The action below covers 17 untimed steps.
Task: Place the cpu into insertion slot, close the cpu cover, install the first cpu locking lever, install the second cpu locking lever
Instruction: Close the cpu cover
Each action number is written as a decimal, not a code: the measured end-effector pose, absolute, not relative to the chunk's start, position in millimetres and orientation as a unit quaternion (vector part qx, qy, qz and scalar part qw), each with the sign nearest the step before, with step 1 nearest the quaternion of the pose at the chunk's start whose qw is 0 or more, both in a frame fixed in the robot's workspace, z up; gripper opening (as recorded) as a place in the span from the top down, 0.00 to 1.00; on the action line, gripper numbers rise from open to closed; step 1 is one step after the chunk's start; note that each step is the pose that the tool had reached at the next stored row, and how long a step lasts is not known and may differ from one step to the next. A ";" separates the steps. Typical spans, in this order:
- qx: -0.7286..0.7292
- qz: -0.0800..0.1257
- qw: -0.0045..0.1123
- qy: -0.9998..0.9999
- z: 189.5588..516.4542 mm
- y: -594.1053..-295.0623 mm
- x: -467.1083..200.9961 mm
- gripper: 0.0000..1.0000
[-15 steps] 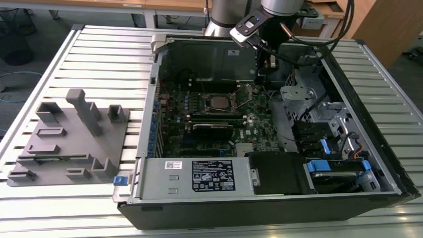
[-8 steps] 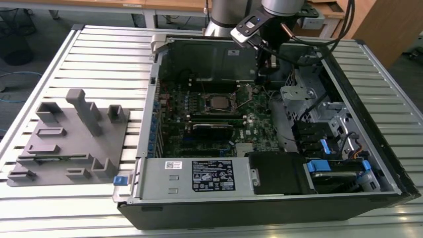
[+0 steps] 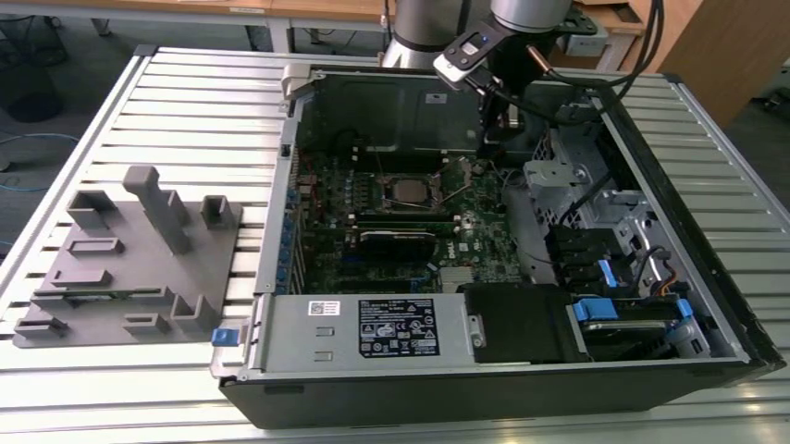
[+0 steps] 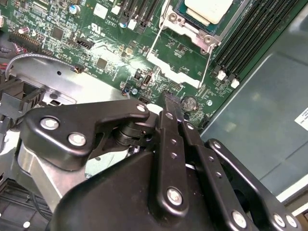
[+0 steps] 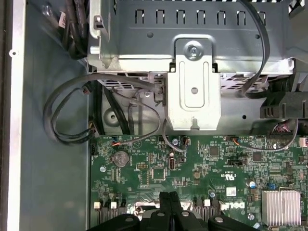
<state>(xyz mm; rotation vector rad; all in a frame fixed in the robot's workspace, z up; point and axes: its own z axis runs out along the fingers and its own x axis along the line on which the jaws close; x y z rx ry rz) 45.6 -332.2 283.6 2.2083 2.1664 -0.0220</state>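
Exterior view: one open computer case (image 3: 494,398) on a slatted desk (image 3: 173,83); one grey fixture block (image 3: 124,277) at 9 o'clock of the case, apart from it. One cpu (image 3: 405,188), flat, square, dull silver top, sits in the insertion slot (image 3: 384,192) near the middle of the green motherboard (image 3: 482,240). One arm (image 3: 524,18) enters the case at 12 o'clock, its lower end lost against dark metal. Second wrist view: cpu cut off at the picture edge; one cpu cover (image 4: 191,30) standing open, its two thin sides running out across the board; whether the locking levers are hooked down is hard to make out. One claw (image 4: 169,98), fingers pressed together, pinching nothing, beside a coin cell (image 4: 189,102), apart from the cpu. First wrist view: claw tips together, partly cut off; one finned heat sink (image 5: 281,207), one grey bracket (image 5: 194,91), looped cables (image 5: 67,110).
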 end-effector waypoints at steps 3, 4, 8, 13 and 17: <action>0.714 -0.007 0.024 0.700 283.2 -332.3 45.7 0.89; 0.714 -0.007 0.024 0.700 283.1 -332.3 45.7 0.89; 0.714 -0.007 0.024 0.700 282.8 -332.3 47.8 0.89; 0.714 -0.007 0.024 0.700 282.9 -332.3 49.8 0.89; 0.714 -0.007 0.024 0.700 280.3 -332.2 50.0 0.89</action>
